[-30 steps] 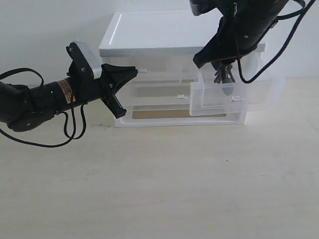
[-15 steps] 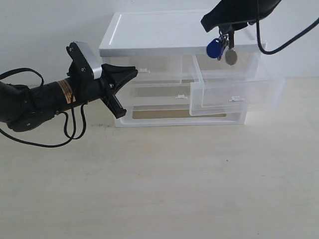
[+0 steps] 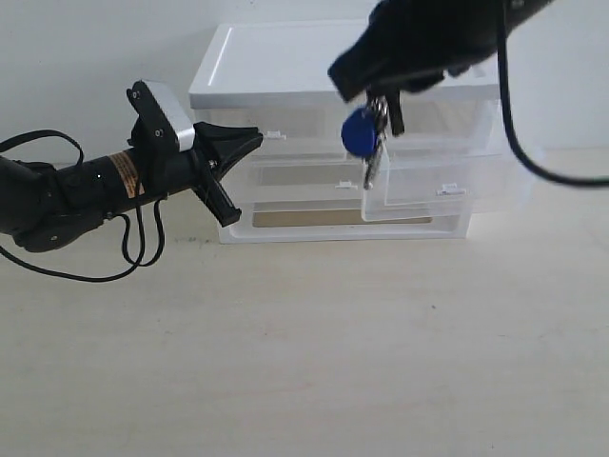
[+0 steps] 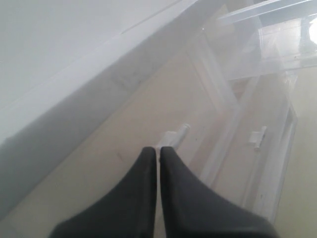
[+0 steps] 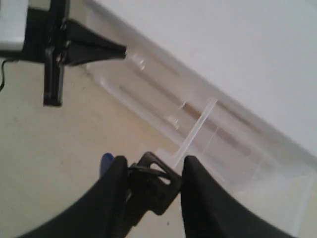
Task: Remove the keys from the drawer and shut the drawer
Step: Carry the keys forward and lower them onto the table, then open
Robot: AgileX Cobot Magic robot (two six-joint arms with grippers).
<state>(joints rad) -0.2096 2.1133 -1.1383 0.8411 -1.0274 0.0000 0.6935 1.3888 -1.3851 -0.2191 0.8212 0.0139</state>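
Observation:
The keys [image 3: 369, 164] hang in the air from my right gripper [image 3: 385, 103], which is shut on them, with the round blue fob [image 3: 359, 134] on the left. They dangle in front of the unit, left of the drawer [image 3: 447, 181], which stands pulled out and holds nothing I can see. In the right wrist view the gripper [image 5: 152, 166] clamps the dark key heads [image 5: 154, 182], and the blue fob [image 5: 106, 162] peeks out beside one finger. My left gripper [image 3: 249, 141] is shut and empty, its tips [image 4: 158, 150] just short of the left small drawer's white tab [image 4: 179, 133].
The white-topped drawer unit [image 3: 285, 71] stands against the back wall. Its left small drawer [image 3: 295, 143] and the wide lower drawer [image 3: 314, 205] are pushed in. Bare beige tabletop [image 3: 314, 352] lies in front. The left arm's cable [image 3: 133, 248] trails on the table.
My right gripper has lifted the keys up out of the drawer and carried them left, in front of the unit. The left arm has stayed still.

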